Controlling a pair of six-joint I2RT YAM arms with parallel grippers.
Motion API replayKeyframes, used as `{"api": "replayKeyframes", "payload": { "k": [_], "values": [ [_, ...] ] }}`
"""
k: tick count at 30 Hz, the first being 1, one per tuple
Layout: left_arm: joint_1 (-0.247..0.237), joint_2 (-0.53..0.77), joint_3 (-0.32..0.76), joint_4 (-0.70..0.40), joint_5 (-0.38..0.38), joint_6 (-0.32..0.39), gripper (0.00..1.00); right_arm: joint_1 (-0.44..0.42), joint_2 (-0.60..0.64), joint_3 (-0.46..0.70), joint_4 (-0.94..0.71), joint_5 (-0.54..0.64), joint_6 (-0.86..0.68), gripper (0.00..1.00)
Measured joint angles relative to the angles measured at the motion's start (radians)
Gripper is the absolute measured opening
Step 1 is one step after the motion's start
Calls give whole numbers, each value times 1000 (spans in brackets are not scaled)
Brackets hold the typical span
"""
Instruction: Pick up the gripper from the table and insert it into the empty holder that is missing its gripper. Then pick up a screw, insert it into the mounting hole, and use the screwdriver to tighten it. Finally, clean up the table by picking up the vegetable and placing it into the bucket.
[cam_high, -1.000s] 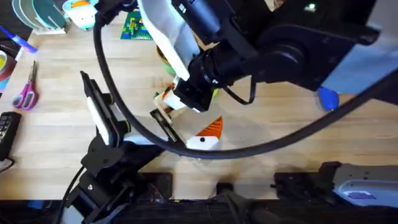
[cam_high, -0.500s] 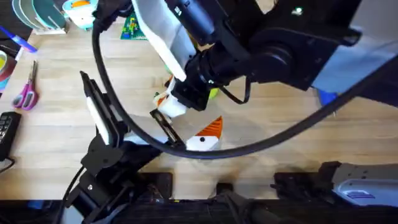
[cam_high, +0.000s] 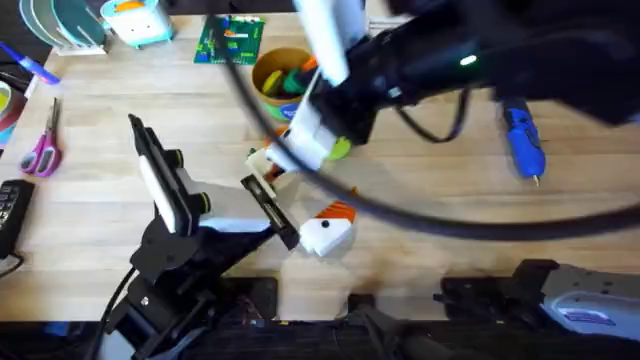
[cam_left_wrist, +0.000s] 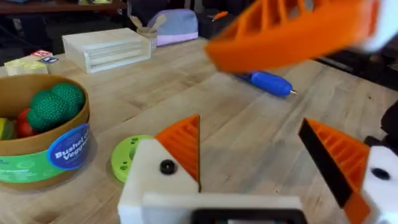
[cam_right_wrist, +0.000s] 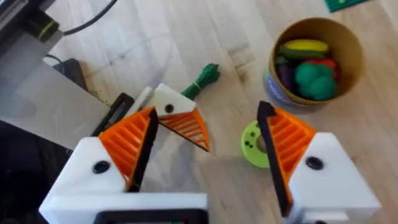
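Note:
My left gripper (cam_high: 295, 200) rests open near the table's front, each white finger carrying an orange ribbed pad. In the right wrist view one of them is the white holder (cam_right_wrist: 166, 102) with the orange gripper pad (cam_right_wrist: 189, 127) seated in it and a dark round spot on its side. My right gripper (cam_right_wrist: 208, 162) hovers open over it, holding nothing. The dark green vegetable (cam_right_wrist: 202, 79) lies on the wood just past the holder. The tan bucket (cam_high: 282, 75) stands behind with toy produce inside. Off to the right lies the blue screwdriver (cam_high: 525, 140).
A green round disc (cam_right_wrist: 255, 144) lies between the holder and the bucket. Scissors (cam_high: 42, 145) and a black device sit at the left edge. A green toy board (cam_high: 230, 40) and a wooden rack are at the back.
My right arm has swung back and to the right, uncovering the bucket and the screwdriver. The left arm and its fingers have stayed put.

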Motion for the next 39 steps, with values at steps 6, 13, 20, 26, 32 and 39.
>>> {"api": "replayKeyframes", "payload": {
  "k": [6, 13, 20, 26, 32, 39],
  "values": [
    [0, 0, 0, 0, 0, 0, 991, -105, -134, 0, -109, -2, 1, 974],
    [0, 0, 0, 0, 0, 0, 991, -160, -286, 0, -233, -3, -1, 976],
    [0, 0, 0, 0, 0, 0, 930, -174, -454, 0, -376, -45, -37, 978],
    [0, 0, 0, 0, -2, 4, 483, -175, -483, 2, -608, -153, -141, 978],
    [0, 0, 0, 0, -2, 10, 9, -175, -480, 2, -652, -183, -181, 980],
    [0, 0, 0, 0, 5, 23, 9, -190, -491, 2, -651, -166, -159, 982]
  ]
}}
